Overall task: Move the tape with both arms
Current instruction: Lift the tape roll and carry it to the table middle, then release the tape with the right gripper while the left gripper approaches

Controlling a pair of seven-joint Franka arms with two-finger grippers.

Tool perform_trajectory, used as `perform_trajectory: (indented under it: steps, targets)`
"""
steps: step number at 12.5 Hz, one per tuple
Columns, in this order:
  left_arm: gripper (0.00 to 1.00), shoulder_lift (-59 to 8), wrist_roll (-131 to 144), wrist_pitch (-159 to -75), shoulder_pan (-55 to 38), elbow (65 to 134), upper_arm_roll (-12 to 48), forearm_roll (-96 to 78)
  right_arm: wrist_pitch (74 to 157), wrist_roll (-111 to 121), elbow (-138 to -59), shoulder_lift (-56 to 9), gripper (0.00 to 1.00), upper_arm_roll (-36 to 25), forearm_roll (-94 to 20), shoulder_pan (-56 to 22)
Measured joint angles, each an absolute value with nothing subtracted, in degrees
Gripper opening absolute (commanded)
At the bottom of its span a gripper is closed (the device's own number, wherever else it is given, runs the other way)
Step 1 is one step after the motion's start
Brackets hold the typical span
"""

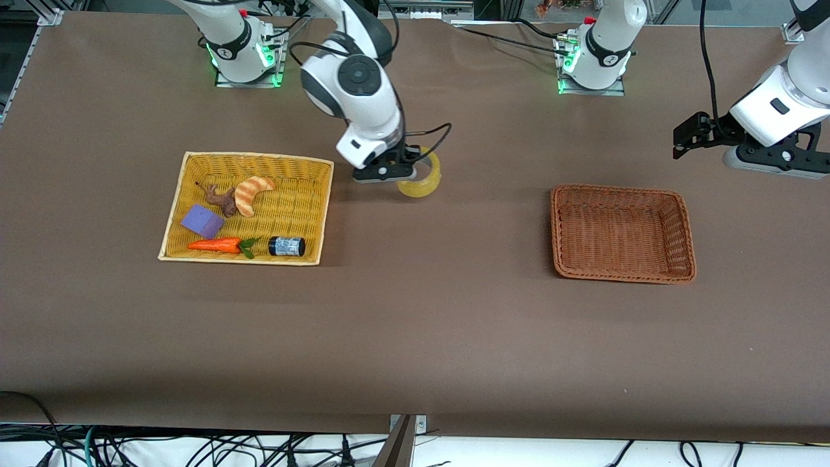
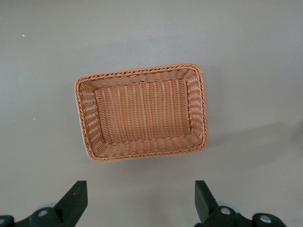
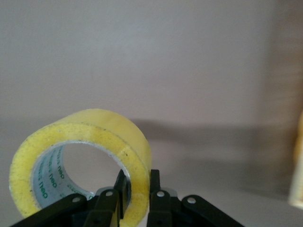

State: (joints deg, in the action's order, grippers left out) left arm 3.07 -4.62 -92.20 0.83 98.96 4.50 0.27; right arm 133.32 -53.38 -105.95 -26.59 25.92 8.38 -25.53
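The tape (image 1: 421,179) is a yellowish translucent ring with a grey core. My right gripper (image 1: 403,170) is shut on its wall, one finger inside the ring and one outside. It holds the tape flat, well above the brown table between the two baskets. The right wrist view shows the tape (image 3: 75,156) pinched by the right gripper (image 3: 137,182). My left gripper (image 1: 681,139) is open and empty, up in the air at the left arm's end of the table. The left wrist view shows the left gripper (image 2: 141,201) with its fingers wide apart.
A yellow wicker basket (image 1: 188,170) toward the right arm's end holds a carrot, a croissant, a purple block, a brown figure and a small black jar (image 1: 286,246). An empty orange-brown basket (image 1: 681,220) lies toward the left arm's end; it shows in the left wrist view (image 2: 87,123).
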Motion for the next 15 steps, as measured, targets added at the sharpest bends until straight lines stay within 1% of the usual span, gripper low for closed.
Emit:
perform_trajectory:
  steps: [3,5,6,7,8,9,11,12,13,15]
  targets:
    - [1.00,2.61,-4.62,-92.13,0.85,98.97,4.47,0.27,133.82,-65.99,-99.26,-34.95,0.00,22.32,17.03,-34.56]
    - [1.00,1.73,-4.62,-92.08,0.82,98.96,4.51,0.27,133.88,-70.01,-96.52,-39.42,0.00,21.59,19.81,-36.63]
    - [1.00,1.01,-4.62,-92.09,0.83,98.91,4.50,0.27,134.02,-70.33,-95.79,-40.75,0.04,21.35,19.97,-36.63]
    - [1.00,0.35,-4.63,-92.10,0.86,98.68,4.49,0.27,134.30,-70.48,-95.30,-41.41,0.41,21.17,19.97,-36.53]
    - [1.00,-0.16,-4.70,-92.10,0.89,98.47,4.48,0.27,134.73,-70.75,-95.10,-41.49,0.96,21.12,19.98,-36.49]
    - [1.00,-0.44,-4.75,-92.10,0.92,98.35,4.47,0.27,135.27,-70.88,-94.95,-41.49,1.00,20.99,19.98,-36.40]
    - [1.00,-0.56,-4.82,-92.10,0.89,98.27,4.49,0.27,135.01,-70.87,-93.63,-40.64,1.00,20.81,19.92,-34.99]
    - [1.00,-0.57,-4.86,-92.10,0.79,98.27,4.58,0.27,132.47,-69.05,-92.96,-38.93,1.00,20.79,19.29,-33.46]
    - [1.00,-0.61,-4.89,-92.10,0.71,98.27,4.82,0.03,128.27,-63.83,-92.58,-36.08,1.00,20.73,16.54,-31.38]
    - [1.00,-0.76,-4.89,-92.03,0.62,98.30,5.64,-2.44,119.84,-48.05,-93.23,-27.68,1.00,20.52,7.82,-24.85]
